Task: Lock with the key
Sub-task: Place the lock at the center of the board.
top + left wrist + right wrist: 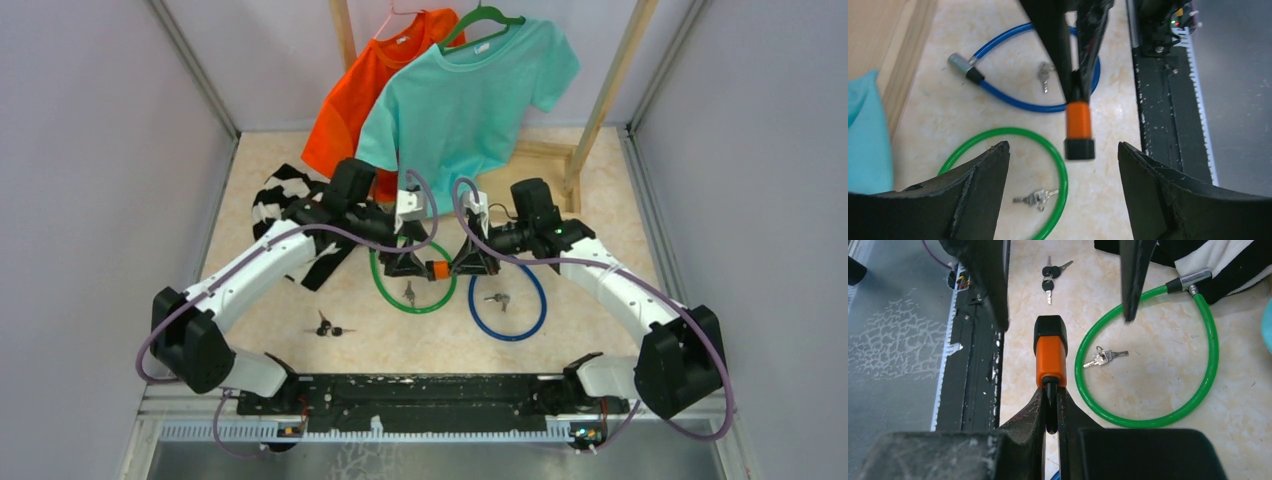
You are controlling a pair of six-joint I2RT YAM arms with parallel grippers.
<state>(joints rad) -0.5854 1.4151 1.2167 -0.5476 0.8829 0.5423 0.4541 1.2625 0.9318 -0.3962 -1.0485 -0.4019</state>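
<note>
Currently: your two arms meet over the middle of the table (600,200).
Left pincer (1063,146): you see its jaws standing wide apart, holding nothing.
Left fingers (980,185): one stands on each side of the black end cap of the orange lock (1079,122), with a clear gap on both sides.
Right pincer (1049,390): its jaws are pressed together on the thin black stem at the other end of the orange lock.
Orange lock position: it is carried above the table, lying level between the two pincers in your top view.
Key in lock: you cannot tell.
Green cable (1212,347): it lies on the table below, with a key bunch (1103,357) inside its loop.
Blue cable (1008,97): it lies beside the green one, with a second key set (1044,75) inside its loop.
Loose keys (328,327): these lie on the table nearer your left arm's base.
</note>
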